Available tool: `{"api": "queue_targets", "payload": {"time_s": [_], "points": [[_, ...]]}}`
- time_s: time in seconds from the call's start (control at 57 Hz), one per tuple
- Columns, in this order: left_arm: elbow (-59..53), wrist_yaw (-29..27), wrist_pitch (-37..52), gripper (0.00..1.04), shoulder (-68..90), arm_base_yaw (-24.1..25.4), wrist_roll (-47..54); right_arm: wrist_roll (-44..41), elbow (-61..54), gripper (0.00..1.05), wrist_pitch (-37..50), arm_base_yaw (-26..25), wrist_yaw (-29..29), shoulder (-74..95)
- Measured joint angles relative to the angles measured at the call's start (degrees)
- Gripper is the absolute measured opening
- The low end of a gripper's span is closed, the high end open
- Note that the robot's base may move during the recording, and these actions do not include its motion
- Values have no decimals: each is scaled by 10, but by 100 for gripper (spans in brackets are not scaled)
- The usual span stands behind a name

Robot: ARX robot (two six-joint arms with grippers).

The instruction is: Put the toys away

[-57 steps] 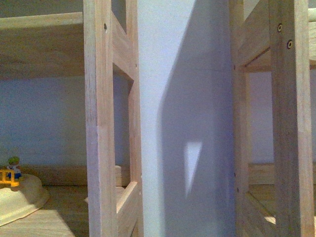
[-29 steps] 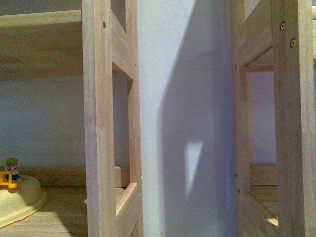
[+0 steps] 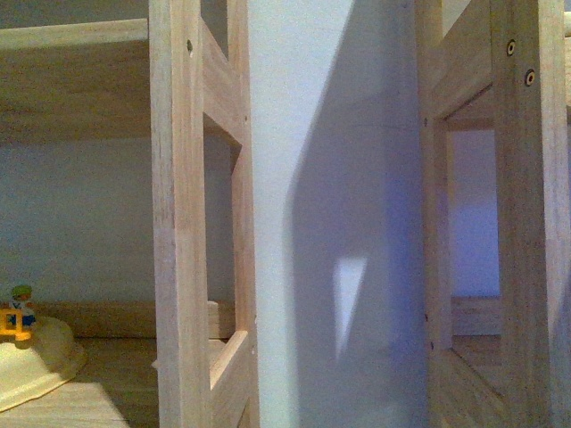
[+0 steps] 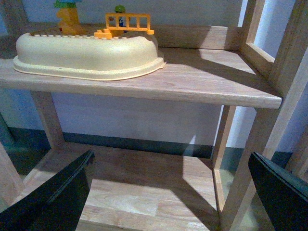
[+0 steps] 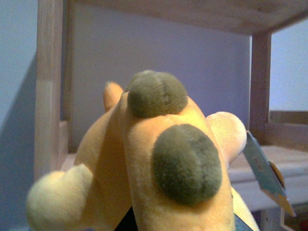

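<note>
**Step in hand: carrying the toy to the shelving.** The soft orange-yellow plush animal [image 5: 159, 159] fills the right wrist view, close against the camera and resting on no board. The right end effector's fingers are hidden behind it. From this position the end effector is judged to be pinching the plush animal from below, though the grip itself cannot be seen. Behind the toy are an upright post and the pale wooden shelf board [image 5: 284, 159] of an open bay, whose front edge lies lower than the toy.

The left end effector [image 4: 171, 156] is spread wide and empty, its two dark fingers [image 4: 57, 197] well apart. It hovers before the lower board of the light wooden shelving unit [image 3: 178, 223]. On the board above lies a cream studded plastic base [image 4: 86, 53], which carries a small orange toy fence [image 4: 127, 24] near the board's front edge. The front view shows neither arm, only two such shelving units with white wall between them.

**Next move (judgement).** The toy has not yet been put away. The right arm would need to carry it past the front edge of a bay, lower it until the board takes its weight, and only then part the fingers. A soft, bulky body may catch on a post or roll toward the front edge.

**Appearance of the toy.** It has short pile and a rounded shape, with two dark grey oval patches, paler cream lobes at either side and a printed card tag [image 5: 264, 173] hanging from it.
</note>
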Motion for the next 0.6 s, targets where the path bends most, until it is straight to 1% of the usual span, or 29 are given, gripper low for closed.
{"api": "queue_targets", "payload": {"time_s": [0.053, 0.105, 0.175, 0.193, 0.228, 0.245, 0.263, 0.281, 0.316, 0.368, 0.403, 0.456, 0.491, 0.508, 0.544, 0.561, 0.596], "points": [[0, 0, 0, 98, 0, 0, 0, 1, 27, 7, -14, -19, -20, 9], [0, 0, 0, 98, 0, 0, 0, 14, 69, 7, -39, -57, -54, 22], [0, 0, 0, 98, 0, 0, 0, 35, 108, 7, -75, -106, -85, 32], [0, 0, 0, 98, 0, 0, 0, 50, 124, 7, -96, -136, -109, 36], [0, 0, 0, 98, 0, 0, 0, 80, 146, 7, -122, -181, -139, 42], [0, 0, 0, 98, 0, 0, 0, 88, 151, 7, -130, -194, -148, 44], [0, 0, 0, 98, 0, 0, 0, 105, 162, 7, -146, -220, -167, 47], [0, 0, 0, 98, 0, 0, 0, 110, 167, 7, -154, -233, -172, 48], [0, 0, 0, 98, 0, 0, 0, 148, 186, 7, -184, -288, -216, 55], [0, 0, 0, 98, 0, 0, 0, 188, 203, 7, -211, -347, -259, 63], [0, 0, 0, 98, 0, 0, 0, 237, 218, 7, -234, -407, -305, 72], [0, 0, 0, 98, 0, 0, 0, 280, 234, 7, -252, -466, -351, 84], [0, 0, 0, 98, 0, 0, 0, 316, 248, 7, -261, -524, -395, 96], [0, 0, 0, 98, 0, 0, 0, 331, 252, 7, -263, -538, -405, 100], [0, 0, 0, 98, 0, 0, 0, 365, 266, 7, -270, -590, -445, 113], [0, 0, 0, 98, 0, 0, 0, 379, 269, 7, -271, -602, -454, 116], [0, 0, 0, 98, 0, 0, 0, 408, 280, 7, -273, -646, -487, 130]]}}
